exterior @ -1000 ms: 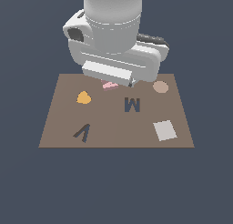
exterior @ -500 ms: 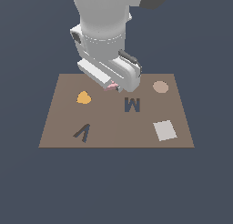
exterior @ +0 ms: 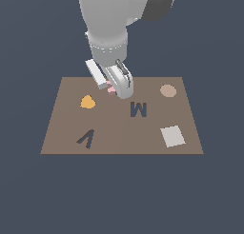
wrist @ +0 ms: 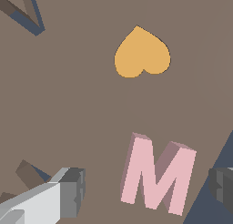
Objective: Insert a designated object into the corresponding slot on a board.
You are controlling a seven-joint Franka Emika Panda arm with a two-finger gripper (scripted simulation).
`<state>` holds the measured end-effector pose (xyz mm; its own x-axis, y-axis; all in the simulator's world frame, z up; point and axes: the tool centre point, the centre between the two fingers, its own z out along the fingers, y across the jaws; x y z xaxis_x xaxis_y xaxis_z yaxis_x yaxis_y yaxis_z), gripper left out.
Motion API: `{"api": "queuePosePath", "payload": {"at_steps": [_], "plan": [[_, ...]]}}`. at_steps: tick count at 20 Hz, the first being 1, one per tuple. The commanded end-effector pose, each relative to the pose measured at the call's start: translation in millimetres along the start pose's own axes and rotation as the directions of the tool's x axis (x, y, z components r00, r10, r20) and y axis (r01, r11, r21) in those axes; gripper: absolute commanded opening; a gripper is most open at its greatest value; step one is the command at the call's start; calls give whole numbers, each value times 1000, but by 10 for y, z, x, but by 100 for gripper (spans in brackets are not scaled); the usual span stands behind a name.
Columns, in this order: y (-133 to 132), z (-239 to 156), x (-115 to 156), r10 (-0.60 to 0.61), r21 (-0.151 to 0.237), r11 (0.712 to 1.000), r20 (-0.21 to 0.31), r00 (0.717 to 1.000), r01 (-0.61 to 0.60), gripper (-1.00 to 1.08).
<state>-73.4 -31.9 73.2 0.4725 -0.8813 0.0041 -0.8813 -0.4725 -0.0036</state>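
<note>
The pink M-shaped block (wrist: 157, 177) lies flat on the brown board (exterior: 62, 119); in the exterior view only a sliver of the block (exterior: 111, 90) shows behind the arm's hand. My gripper (wrist: 145, 191) is open, its fingers (wrist: 70, 191) standing on either side of the block without touching it. The hand (exterior: 116, 81) hovers low over the board's far middle. The dark M-shaped slot (exterior: 138, 109) lies a little nearer and toward the exterior view's right of the hand.
An orange heart-shaped piece (exterior: 87, 102) (wrist: 140, 53) lies on the board at the exterior view's left. A dark V-shaped cutout (exterior: 86, 139) is at the near left, a tan disc (exterior: 167, 91) at the far right, a pale grey square (exterior: 172, 135) at the near right.
The hand has turned about its axis and come lower over the pink block, covering more of it in the exterior view. The pieces on the board have not moved.
</note>
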Motion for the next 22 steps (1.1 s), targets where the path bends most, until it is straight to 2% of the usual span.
{"api": "queuePosePath", "payload": {"at_steps": [1, 10, 22], "plan": [[52, 63, -28, 66, -1, 998, 0, 998, -66, 100], [154, 207, -109, 206, -4, 979, 2, 979, -206, 100], [164, 312, -126, 224, -5, 975, 3, 975, -224, 100]]}}
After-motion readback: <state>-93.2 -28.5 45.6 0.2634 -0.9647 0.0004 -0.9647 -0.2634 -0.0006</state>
